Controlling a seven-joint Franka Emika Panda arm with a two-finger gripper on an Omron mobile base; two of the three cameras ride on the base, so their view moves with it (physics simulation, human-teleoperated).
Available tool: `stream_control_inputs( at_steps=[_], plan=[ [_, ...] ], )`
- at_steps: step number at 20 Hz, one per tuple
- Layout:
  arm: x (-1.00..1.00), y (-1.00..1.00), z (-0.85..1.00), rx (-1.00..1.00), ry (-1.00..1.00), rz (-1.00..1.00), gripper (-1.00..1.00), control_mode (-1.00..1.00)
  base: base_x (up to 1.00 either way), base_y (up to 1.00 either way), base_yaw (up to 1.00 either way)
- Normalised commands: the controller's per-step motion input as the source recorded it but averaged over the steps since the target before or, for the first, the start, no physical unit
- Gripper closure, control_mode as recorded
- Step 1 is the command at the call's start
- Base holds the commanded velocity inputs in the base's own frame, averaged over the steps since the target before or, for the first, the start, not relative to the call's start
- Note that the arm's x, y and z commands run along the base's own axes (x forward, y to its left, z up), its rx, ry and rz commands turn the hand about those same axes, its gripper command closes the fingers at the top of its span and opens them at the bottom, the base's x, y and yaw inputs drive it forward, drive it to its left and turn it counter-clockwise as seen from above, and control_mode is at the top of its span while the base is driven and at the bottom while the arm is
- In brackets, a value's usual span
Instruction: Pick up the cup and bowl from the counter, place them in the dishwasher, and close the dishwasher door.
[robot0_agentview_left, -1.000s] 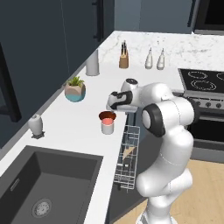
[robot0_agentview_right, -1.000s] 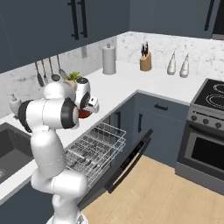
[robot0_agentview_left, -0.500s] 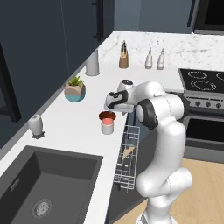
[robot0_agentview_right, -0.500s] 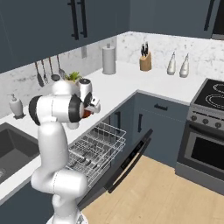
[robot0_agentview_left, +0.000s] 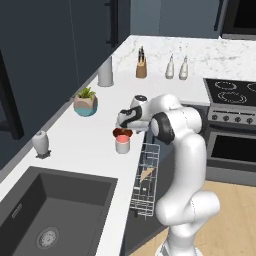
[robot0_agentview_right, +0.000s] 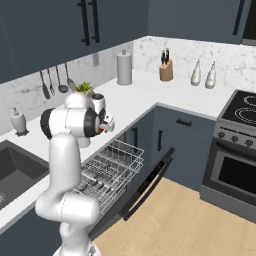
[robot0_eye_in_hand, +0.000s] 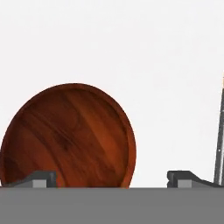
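The two-finger gripper (robot0_eye_in_hand: 111, 178), fingers spread and empty, hovers above the small round reddish-brown wooden bowl (robot0_eye_in_hand: 68, 135) (off-centre, leftward); next: centre, descend, grasp.

Round reddish-brown bowl (robot0_eye_in_hand: 68, 136): wood look, dark streaked grain, soft satin sheen. Long white marbled worktop (robot0_agentview_left: 75, 137): stone look, smooth, faint grey veining, matt. White wire pull-out rack (robot0_agentview_right: 107, 171): thin coated metal rods. Flat dark grey dishwasher door (robot0_agentview_right: 145, 186): smooth matt panel. Short pale cup (robot0_agentview_left: 122, 144): smooth, matt outside. Dark fingertips (robot0_eye_in_hand: 39, 179): matt, plastic-like.
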Motion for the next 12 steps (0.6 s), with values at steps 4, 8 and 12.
stream_control_inputs(
  at_steps=[4,8,12],
  plan=[
    [0.24,0.15,-0.29,0.0,0.0,-0.02,-1.0,-1.0,0.0,0.0,0.0],
    [0.14,0.09,-0.31,0.0,0.0,0.0,-1.0,-1.0,0.0,0.0,0.0],
    [0.09,0.04,-0.31,0.0,0.0,0.0,1.0,-1.0,0.0,0.0,0.0]
  ],
)
